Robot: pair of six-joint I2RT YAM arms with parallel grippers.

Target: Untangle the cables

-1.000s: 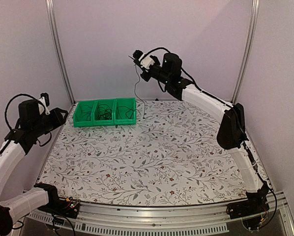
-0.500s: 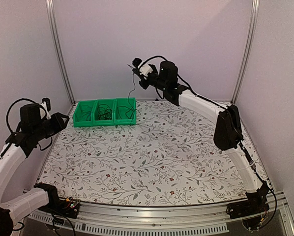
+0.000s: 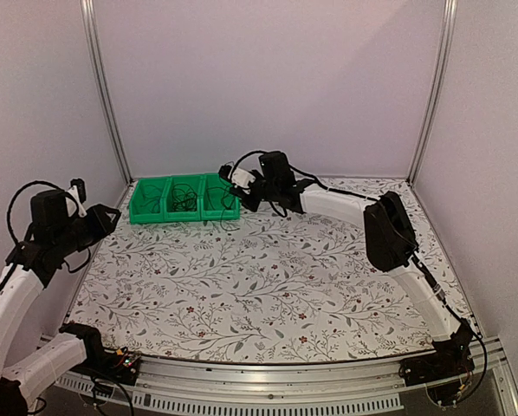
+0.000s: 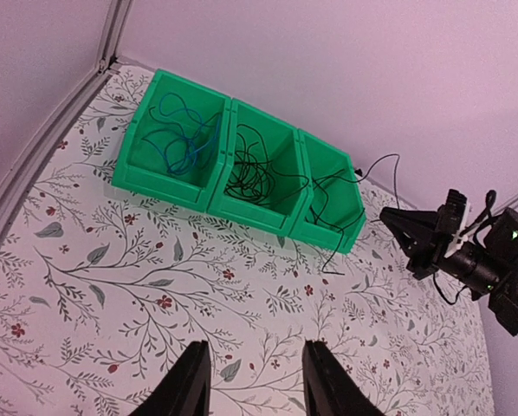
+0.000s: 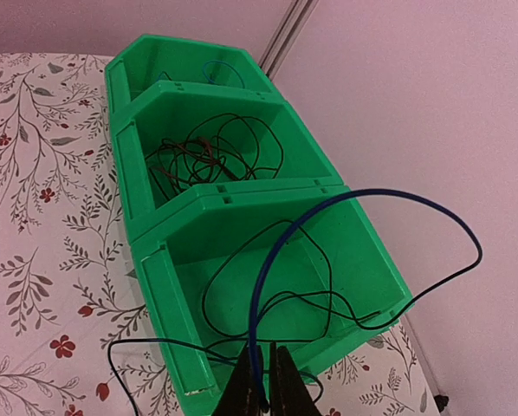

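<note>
Right end effector (image 5: 261,394): low over the right-hand compartment of the bin (image 5: 242,195). Its fingers are pinched almost together on a blue cable (image 5: 389,198), which arcs up over the compartment and out past its rim before curving back down.

Left end effector (image 4: 257,381): released, nothing between the fingers. It hangs above the counter (image 3: 285,277), well apart from the bin.

Cables:
- Black cables (image 5: 209,156) lie tangled in the middle compartment.
- More black loops sit in the right compartment under the blue arc, with one strand spilling over the front wall onto the counter.
- A blue strand (image 4: 181,147) lies in the left compartment.

Risks, as judged:
- The blue loop looks springy, so on release it may flick across the rim or out onto the counter.
- Pulling away could hook the black loops beneath and drag them out, or shift the bin, which looks light.
- Wire this thin may slip from the grip unnoticed.

Edges and room:
- The bin sits at the far-left corner of the counter, close to the back wall (image 3: 268,87) and the left post (image 3: 103,87), so clearance behind it is tight.
- Open counter lies in front of the bin and to its right, which looks like the safer way to withdraw.
</note>
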